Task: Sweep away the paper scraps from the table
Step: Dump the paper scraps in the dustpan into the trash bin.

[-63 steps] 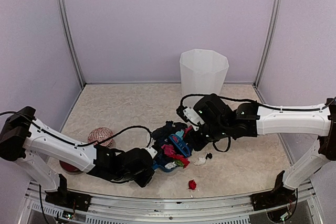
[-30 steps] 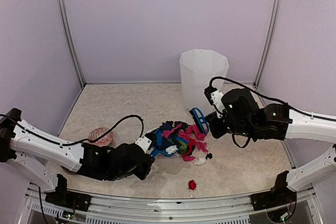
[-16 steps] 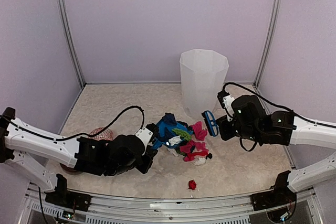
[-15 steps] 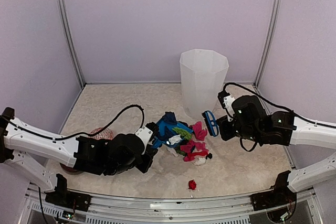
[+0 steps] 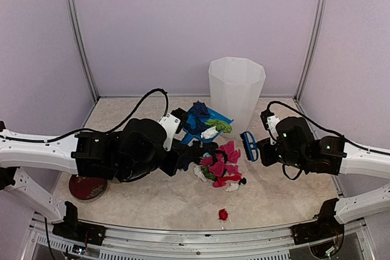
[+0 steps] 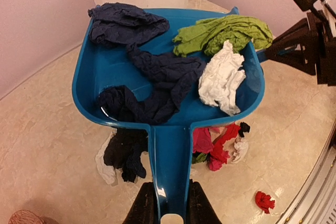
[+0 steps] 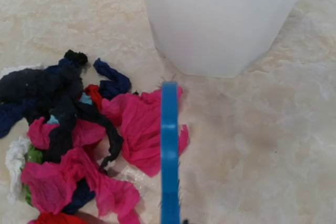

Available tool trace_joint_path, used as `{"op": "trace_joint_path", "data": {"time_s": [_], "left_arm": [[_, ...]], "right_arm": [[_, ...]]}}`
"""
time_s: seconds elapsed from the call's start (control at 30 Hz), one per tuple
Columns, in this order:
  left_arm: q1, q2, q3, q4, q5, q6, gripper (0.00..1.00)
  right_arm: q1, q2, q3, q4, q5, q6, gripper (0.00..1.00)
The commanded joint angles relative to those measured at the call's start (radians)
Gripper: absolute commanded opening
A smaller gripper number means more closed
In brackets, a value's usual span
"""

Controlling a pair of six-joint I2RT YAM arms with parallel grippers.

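Note:
My left gripper (image 5: 180,140) is shut on the handle of a blue dustpan (image 5: 205,119), held raised beside the bin. In the left wrist view the gripper (image 6: 170,211) clamps the handle, and the dustpan (image 6: 105,77) carries dark blue, green (image 6: 223,31) and white scraps. A pile of paper scraps (image 5: 220,164), mostly magenta with black, lies on the table (image 5: 134,120) below; it also shows in the right wrist view (image 7: 131,124). One red scrap (image 5: 223,214) lies apart near the front. My right gripper (image 5: 262,149) is shut on a blue brush (image 5: 248,145), right of the pile; the brush (image 7: 169,145) hides its fingers.
A tall white faceted bin (image 5: 236,92) stands at the back, just behind the dustpan and close to the brush (image 7: 220,19). A red dish (image 5: 85,187) sits at the front left under the left arm. Metal frame posts and walls close the sides.
The left gripper has lifted the dustpan off the table and carried it up and back toward the bin with some scraps in it. The right gripper has drawn the brush to the right.

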Motion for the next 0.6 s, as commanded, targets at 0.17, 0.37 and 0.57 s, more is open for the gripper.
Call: {"op": "trace_joint_path", "data": {"time_s": [0.17,0.37,0.57], "left_arm": [[0.098,0.142,0.395,-0.252,0.056,0.105,0.00],[0.176,0.254,0.644,-0.275,0.200,0.212,0.00],[0.259,0.402,0.883,-0.310,0.370,0.263,0.00]], "right_arm": [[-0.017,-0.043,-0.056,0.079,-0.026,0.018,0.00],[-0.019,-0.061,-0.096,0.122,-0.047,0.023,0.00],[-0.019,-0.101,-0.141,0.149,-0.057,0.031,0.00]]}}
